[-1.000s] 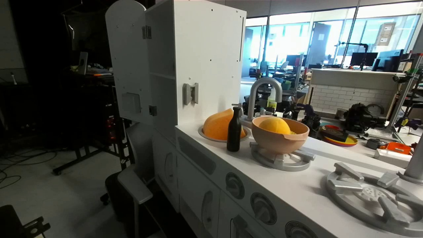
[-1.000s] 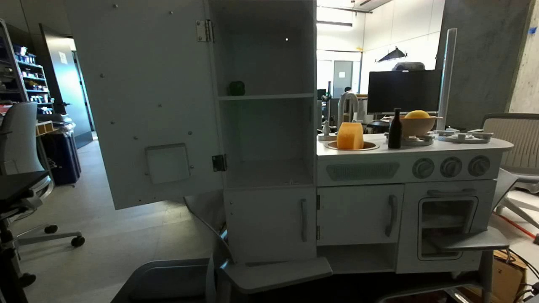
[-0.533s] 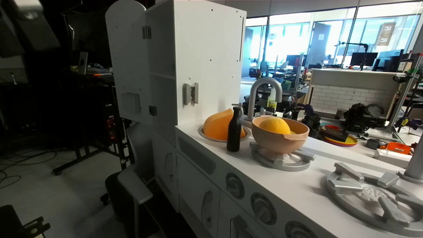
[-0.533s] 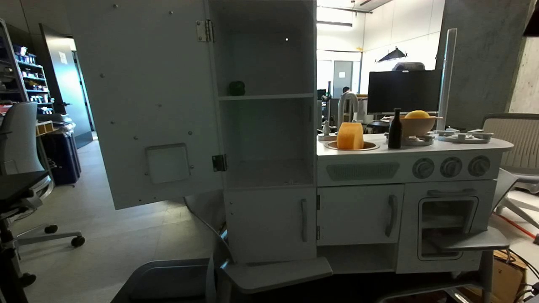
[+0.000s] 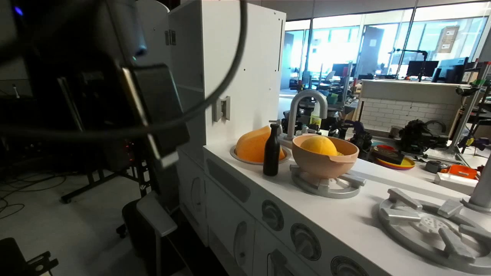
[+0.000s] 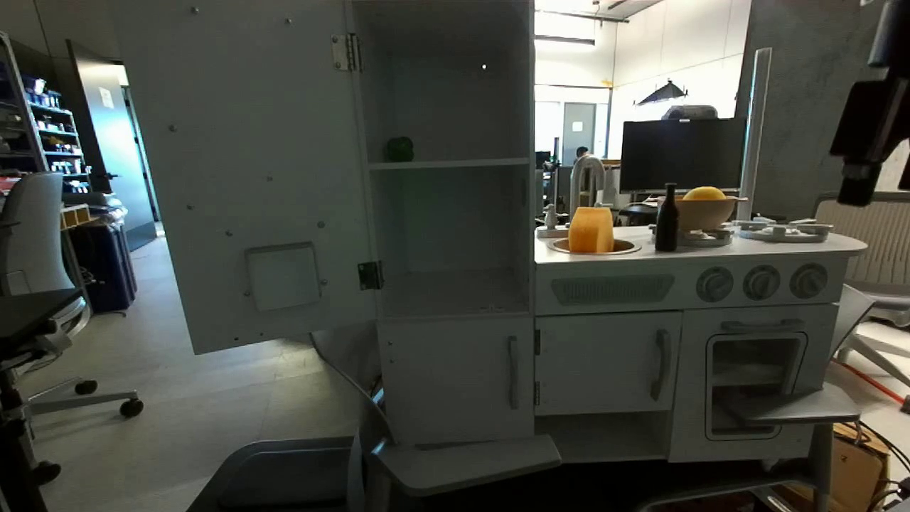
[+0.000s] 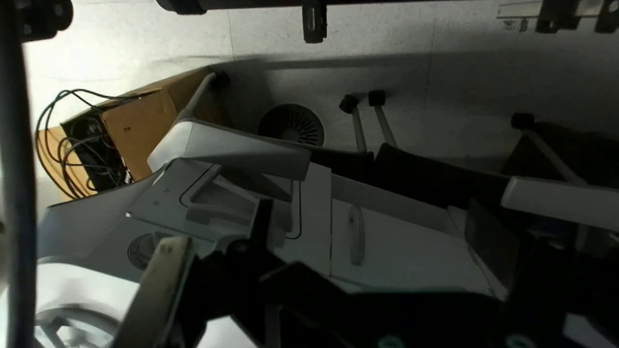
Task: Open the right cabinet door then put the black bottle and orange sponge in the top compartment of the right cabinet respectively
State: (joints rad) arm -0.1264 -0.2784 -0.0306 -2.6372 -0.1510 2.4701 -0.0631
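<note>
The left cabinet door (image 6: 256, 178) stands wide open on its hinges. Behind it the top compartment (image 6: 448, 99) shows a small green round thing at its left. On the counter the black bottle (image 5: 271, 155) stands upright beside the sink, also the bottle (image 6: 667, 222). In the sink rests the orange sponge (image 5: 251, 145), likewise the sponge (image 6: 591, 229). My gripper (image 6: 884, 186) hangs at the right edge of an exterior view, apart from both. In the wrist view the gripper (image 7: 329, 227) is spread wide with nothing between its fingers; bottle and sponge are out of that view.
A pale bowl (image 5: 314, 161) with a yellow-orange lump sits on a burner behind the bottle. A grey faucet (image 5: 293, 111) arches over the sink. My dark arm (image 5: 92, 96) and its loose cable cover part of the cabinet. Low grey ledges (image 6: 469, 462) jut out below.
The arm and gripper have come into both exterior views, from the upper left and from the right edge. Door, bottle and sponge have stayed put.
</note>
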